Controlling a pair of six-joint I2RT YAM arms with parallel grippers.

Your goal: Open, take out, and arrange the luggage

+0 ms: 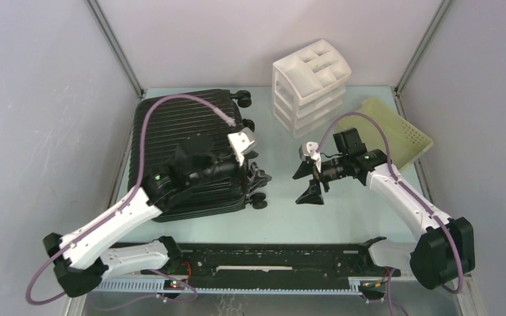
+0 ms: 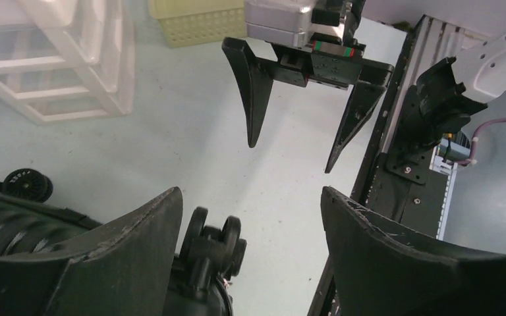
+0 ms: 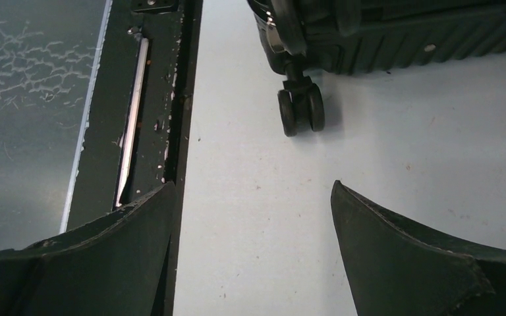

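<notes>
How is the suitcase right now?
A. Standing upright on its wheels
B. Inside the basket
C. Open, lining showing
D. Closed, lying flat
D: the suitcase lies with its ribbed shell facing up, halves together and no lining visible; its wheels stick out sideways.

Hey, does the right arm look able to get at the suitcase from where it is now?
Probably yes: the right gripper hangs open facing the suitcase, only bare table between them, though the left gripper at its wheeled edge may crowd it.
</notes>
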